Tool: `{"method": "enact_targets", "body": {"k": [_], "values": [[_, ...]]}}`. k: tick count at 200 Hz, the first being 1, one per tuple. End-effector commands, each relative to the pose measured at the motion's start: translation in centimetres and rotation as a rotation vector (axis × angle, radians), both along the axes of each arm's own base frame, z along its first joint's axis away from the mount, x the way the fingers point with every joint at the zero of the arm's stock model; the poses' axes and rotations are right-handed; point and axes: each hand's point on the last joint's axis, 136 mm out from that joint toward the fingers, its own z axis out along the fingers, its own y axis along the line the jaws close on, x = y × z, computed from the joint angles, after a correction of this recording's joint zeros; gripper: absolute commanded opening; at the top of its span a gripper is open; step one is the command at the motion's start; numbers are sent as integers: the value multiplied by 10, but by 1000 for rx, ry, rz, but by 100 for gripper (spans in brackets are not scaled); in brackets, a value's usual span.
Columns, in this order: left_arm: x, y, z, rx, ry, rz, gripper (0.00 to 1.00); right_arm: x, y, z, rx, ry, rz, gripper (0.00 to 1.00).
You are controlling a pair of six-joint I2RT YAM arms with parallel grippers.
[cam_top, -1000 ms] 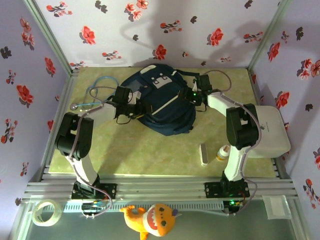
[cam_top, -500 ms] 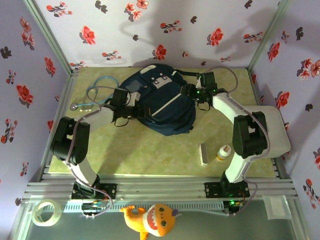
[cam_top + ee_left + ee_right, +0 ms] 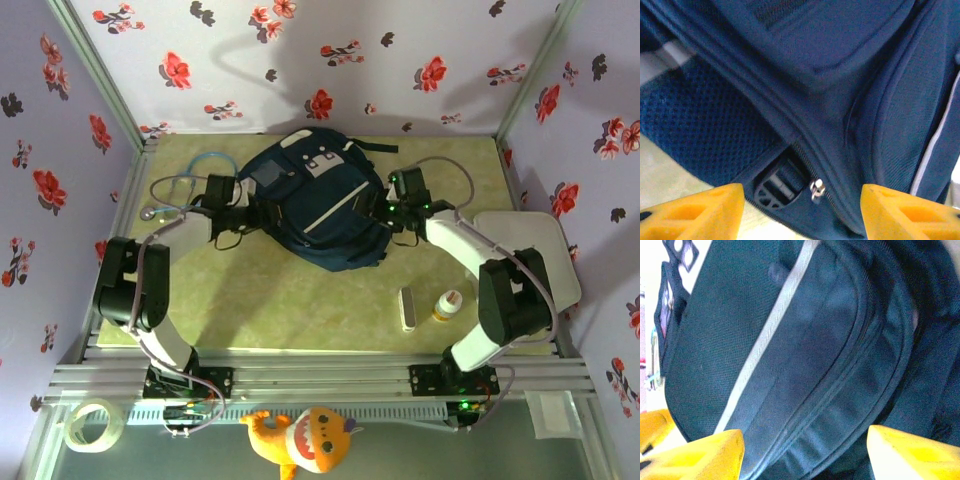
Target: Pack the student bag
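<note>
- At the upper middle of the overhead frame, the student bag [image 3: 315,205] lay flat on the table [image 3: 300,295], front pocket up, the biggest thing out there.
- The left gripper [image 3: 245,213] sat just beside the bag's left edge and the right gripper [image 3: 385,215] just beside its right edge, one claw on each flank.
- On the left wrist camera, the left gripper [image 3: 802,212] had its claw released. Its yellow fingers [image 3: 695,210] were spread wide, with a zipper pull [image 3: 816,189] and a black buckle [image 3: 777,187] in the gap and nothing pinched.
- On the right wrist camera, the right gripper [image 3: 802,455] was likewise released, with navy fabric and a white stripe [image 3: 775,325] ahead of it and no grasp that we could see.
- We judged the packing barely begun: no open mouth showed on the bag, and nothing was going in.
- Left to pack, by our reckoning, were the small bottle [image 3: 447,305] and the white stick [image 3: 407,308] at the lower right of the table and the tubing [image 3: 185,188] at upper left. The white case [image 3: 545,260] at the right edge was a maybe.
- We made opening the zip the first job outstanding, then loading, then closing up.
</note>
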Motion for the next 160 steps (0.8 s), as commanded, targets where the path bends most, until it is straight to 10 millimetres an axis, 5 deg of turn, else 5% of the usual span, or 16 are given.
{"method": "enact_targets", "body": {"k": [1, 50, 87, 160], "values": [[21, -1, 11, -86, 43, 111, 63, -7, 12, 10, 50, -15, -20, 66], [49, 19, -9, -142, 163, 335, 64, -33, 28, -8, 98, 44, -48, 66], [71, 13, -7, -206, 151, 367, 60, -50, 23, -20, 97, 62, -99, 65], [79, 5, -7, -282, 175, 395, 18, -49, 21, -50, 18, 62, -82, 61]]}}
